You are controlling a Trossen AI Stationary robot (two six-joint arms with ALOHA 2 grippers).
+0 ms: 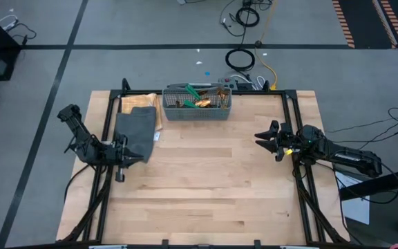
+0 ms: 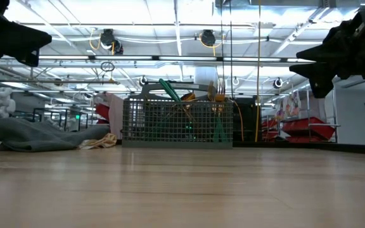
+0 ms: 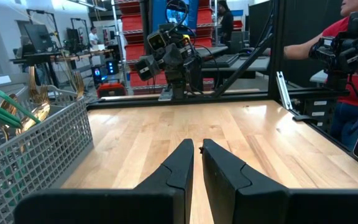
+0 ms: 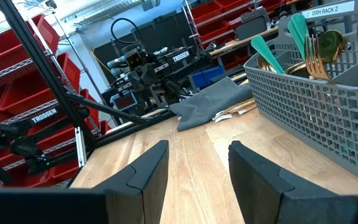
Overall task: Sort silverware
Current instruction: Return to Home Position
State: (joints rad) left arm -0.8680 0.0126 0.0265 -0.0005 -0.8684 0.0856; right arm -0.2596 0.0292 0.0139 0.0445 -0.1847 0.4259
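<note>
Gold-green silverware point(image 1: 200, 102) in basket point(image 1: 185, 115), far from clenched left fingers point(image 3: 176, 168), released right fingers point(image 4: 148, 169)

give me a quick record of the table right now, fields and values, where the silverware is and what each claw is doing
silverware: in the basket, green handles and gold heads sticking up
basket: middle of the table's far edge
cloth: crumpled, left of the basket
left claw: shut, empty, at the left edge by the cloth
right claw: open, empty, at the right edge
loose utensils on table: none seen
</note>
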